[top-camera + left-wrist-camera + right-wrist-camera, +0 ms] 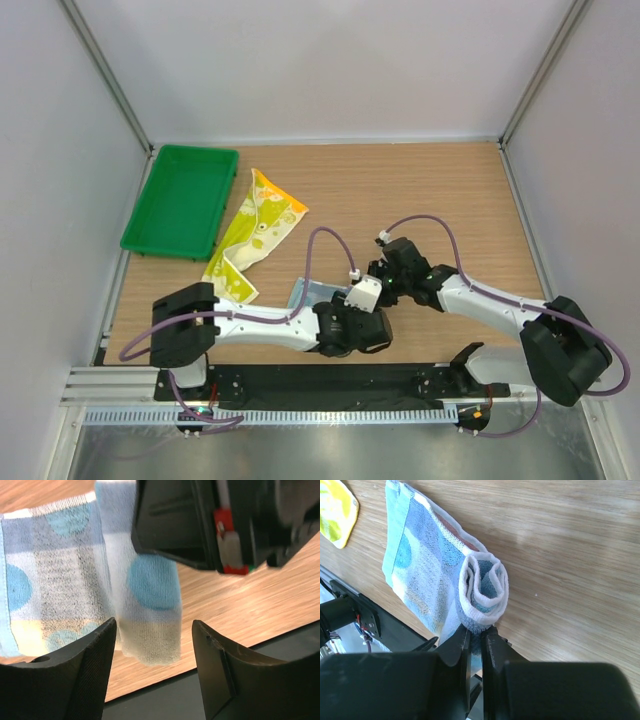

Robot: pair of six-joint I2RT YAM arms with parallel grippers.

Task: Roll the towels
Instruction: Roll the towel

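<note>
Rolling blue towel [415, 565] halfway; we pinch its rolled end with right gripper [476, 640]; left gripper [154, 630] spread, empty; yellow-green towel [255, 235] flat, 0 of 2 done.

From above and behind, we look down on the whole tabletop [420, 190]; our two wrist views sit close and low, both sharing the blue towel [55, 575].

The yellow-green towel [255, 235] is laid beside the green tray [180, 200]; the light blue towel [312, 293] is overlapped by the left gripper [345, 310] and right gripper [375, 277]
</note>
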